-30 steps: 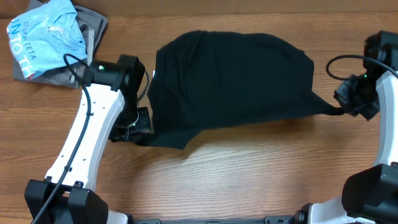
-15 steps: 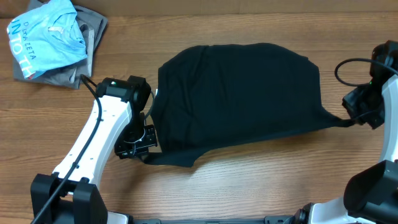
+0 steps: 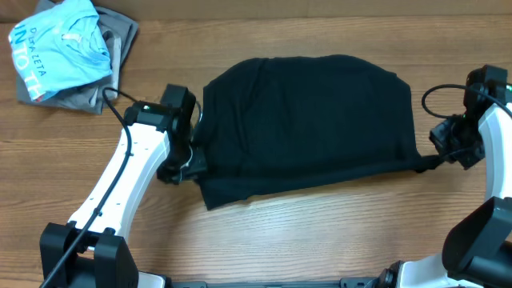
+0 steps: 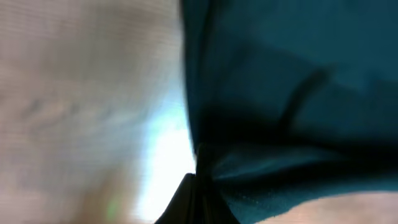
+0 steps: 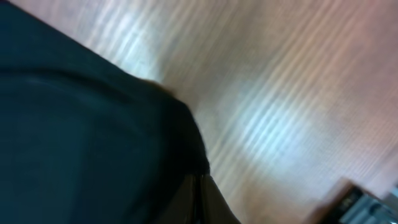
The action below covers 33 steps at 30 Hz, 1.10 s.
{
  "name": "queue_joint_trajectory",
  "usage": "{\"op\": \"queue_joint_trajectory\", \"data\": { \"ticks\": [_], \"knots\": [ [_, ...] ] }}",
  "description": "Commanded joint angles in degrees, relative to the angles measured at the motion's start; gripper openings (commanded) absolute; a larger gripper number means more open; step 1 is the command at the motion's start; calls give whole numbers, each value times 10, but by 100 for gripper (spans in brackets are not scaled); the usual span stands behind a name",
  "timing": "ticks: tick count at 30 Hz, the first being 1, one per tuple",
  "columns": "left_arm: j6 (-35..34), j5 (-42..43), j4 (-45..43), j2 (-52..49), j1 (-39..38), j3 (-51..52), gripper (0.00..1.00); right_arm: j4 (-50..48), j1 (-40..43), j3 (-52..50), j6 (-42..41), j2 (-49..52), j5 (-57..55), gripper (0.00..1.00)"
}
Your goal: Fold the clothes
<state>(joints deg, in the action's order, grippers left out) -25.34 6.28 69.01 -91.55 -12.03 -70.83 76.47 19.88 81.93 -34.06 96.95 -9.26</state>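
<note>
- The black garment (image 3: 308, 120) lies spread across the middle of the desk (image 3: 320, 240).
- The left hand (image 3: 182, 166) is clamped on its left edge.
- The right hand (image 3: 436, 160) is clamped on its right corner, which is drawn out to a point.

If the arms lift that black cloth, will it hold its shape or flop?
Probably flop: the black garment stretches into a thin point where the right gripper pinches it, and bunches at the left gripper. Likely light, since two small pinches at its edges seem enough to pull it. Its wavy lower edge hints it would sag between them.
</note>
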Motion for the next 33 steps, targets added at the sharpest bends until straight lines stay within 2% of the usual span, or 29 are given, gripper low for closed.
{"op": "queue_joint_trajectory", "data": {
  "ticks": [1,7,17,26,33],
  "knots": [
    [23,-10,-48,9,0,4,4,-15,3,-3,2,-14,19,4],
    [27,-23,-119,8,0,4,4,-41,-8,-30,2,-14,29,4],
    [60,-56,-240,-12,0,4,4,-190,-35,-107,-5,-14,29,4],
    [63,-60,-274,-83,0,4,7,-251,-45,-112,-5,-11,29,4],
    [63,-96,-306,-113,3,4,10,-290,-52,-136,-5,7,29,4]
  ]
}}
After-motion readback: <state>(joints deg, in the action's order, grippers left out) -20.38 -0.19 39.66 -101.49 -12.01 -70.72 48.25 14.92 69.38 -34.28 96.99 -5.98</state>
